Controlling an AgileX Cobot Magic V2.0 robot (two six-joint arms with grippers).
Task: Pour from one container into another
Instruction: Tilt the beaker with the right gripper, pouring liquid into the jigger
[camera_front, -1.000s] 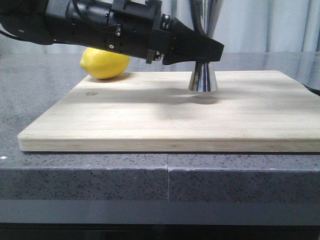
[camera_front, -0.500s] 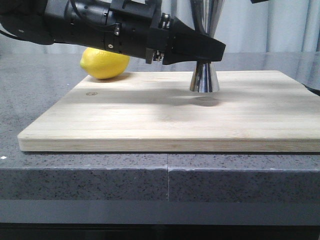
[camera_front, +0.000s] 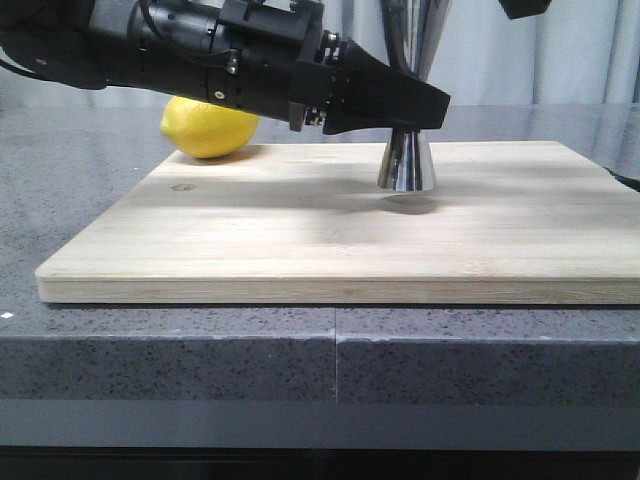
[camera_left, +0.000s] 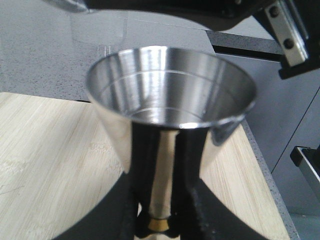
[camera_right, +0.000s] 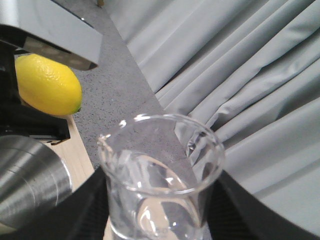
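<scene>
Steel jigger (camera_front: 408, 150) stands upright, my left gripper (camera_front: 425, 105) pinching its waist; right gripper (camera_right: 160, 220) clasps the glass beaker (camera_right: 160, 175).

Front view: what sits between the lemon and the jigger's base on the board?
Nothing rests there. In the front view, bare cutting board runs from the lemon to the jigger; only the left gripper spans above it, clamped at the jigger's waist.
</scene>
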